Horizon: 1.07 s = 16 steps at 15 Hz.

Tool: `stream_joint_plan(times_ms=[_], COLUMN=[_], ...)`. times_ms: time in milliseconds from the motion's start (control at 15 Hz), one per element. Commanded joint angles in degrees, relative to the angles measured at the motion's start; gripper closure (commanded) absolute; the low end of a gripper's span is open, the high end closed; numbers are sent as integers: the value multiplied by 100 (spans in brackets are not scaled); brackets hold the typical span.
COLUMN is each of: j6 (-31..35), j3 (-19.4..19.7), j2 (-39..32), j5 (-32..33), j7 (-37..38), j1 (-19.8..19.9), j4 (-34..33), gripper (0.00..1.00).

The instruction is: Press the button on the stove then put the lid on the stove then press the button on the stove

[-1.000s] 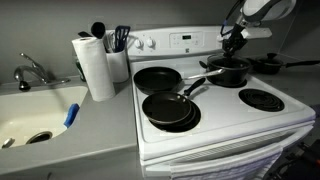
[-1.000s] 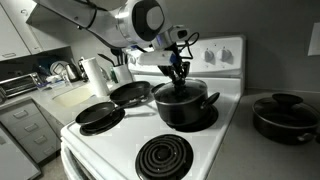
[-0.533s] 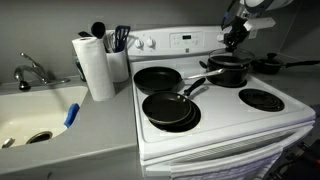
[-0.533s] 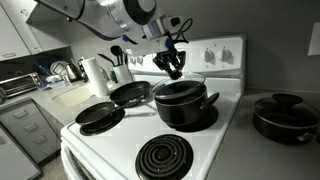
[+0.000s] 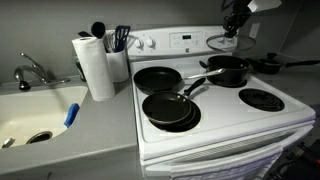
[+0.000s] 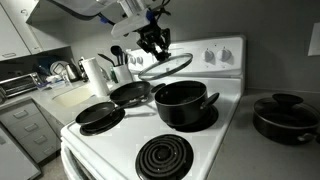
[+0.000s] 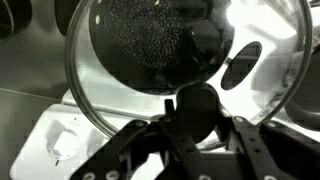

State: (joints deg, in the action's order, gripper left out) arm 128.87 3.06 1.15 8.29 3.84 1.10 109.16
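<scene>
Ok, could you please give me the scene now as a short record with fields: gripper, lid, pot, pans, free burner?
gripper: shut on the knob of the lid, above the stove
lid: in the air, tilted, over the black pot, not touching it
black pot: on a rear burner, uncovered
frying pans: two, empty, on the burners nearer the sink
free burner: front one, beside the pot

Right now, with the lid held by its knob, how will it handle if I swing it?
Rigid glass lid, probably breakable if knocked. It hangs tilted from the small knob, so it may pivot in the jaws. Droplet-like speckles on the glass hint at wetness.
</scene>
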Motion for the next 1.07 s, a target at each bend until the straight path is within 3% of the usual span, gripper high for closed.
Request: stream_joint_plan(times_ms=[0, 533, 1000], j6=[103, 741, 1245], j3=[-115, -483, -845], j2=[352, 843, 1365], j5=[-301, -456, -433], j7=[-189, 125, 929], j1=[-42, -319, -436], j4=[183, 856, 1840], gripper=[86, 86, 86])
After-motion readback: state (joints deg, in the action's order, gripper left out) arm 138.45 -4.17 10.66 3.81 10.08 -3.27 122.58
